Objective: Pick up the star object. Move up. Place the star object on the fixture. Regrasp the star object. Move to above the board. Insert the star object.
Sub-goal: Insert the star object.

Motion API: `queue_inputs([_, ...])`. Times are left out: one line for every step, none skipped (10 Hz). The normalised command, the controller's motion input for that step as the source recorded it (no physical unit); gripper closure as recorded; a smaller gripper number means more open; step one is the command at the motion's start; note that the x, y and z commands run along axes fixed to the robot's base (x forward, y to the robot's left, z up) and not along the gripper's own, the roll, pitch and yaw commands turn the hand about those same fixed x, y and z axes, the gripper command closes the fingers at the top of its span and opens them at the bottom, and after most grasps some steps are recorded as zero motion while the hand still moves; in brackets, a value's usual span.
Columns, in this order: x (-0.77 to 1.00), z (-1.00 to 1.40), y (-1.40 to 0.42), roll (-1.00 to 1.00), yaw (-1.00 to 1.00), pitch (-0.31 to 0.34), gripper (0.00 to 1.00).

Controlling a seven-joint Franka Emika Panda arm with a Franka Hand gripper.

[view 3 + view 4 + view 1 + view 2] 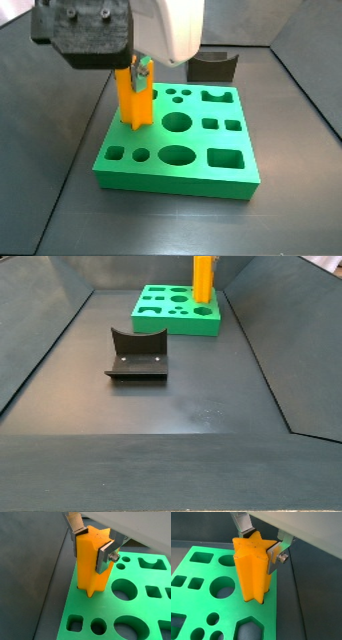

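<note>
While claw-held [93, 548]—star object [90, 564] (board [133, 607] beneath)

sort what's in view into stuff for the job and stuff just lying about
For the job: orange star piece, upright, clamped in the tool, its lower end at the green board; fixture, standing apart from the board.

Lying about: nothing; only the dark floor.

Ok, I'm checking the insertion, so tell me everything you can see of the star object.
The star object is a smooth orange-yellow prism with ridged sides and a five-pointed star end face, plastic-looking. It stands upright, clamped near its top between the silver fingers of the hand. Its lower end meets the board near one edge, seemingly entering a hole; how deep is hidden.
</note>
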Motion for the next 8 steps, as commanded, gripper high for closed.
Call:
queue_inputs([-0.10,-0.77,0.25,-0.20,0.05,0.026,1.00])
queue_inputs([-0.28,-0.70,0.29,-0.15,0.10,0.104,1.00])
queue_inputs([-0.32,-0.69,0.22,-0.12,0.05,0.157,1.00])
queue_inputs([-0.26,-0.67,0.15,-0.16,0.01,0.154,1.00])
queue_inputs([-0.13,-0.35,0.02,-0.21,0.00,-0.150,1.00])
queue_inputs([0.00,0.00,-0.07,0.00,0.02,0.000,1.00])
queue_inputs([-0.27,-0.31,-0.08,-0.03,0.41,-0.149,1.00])
queue_inputs([-0.08,-0.48,0.10,-0.07,0.96,-0.056,1.00])
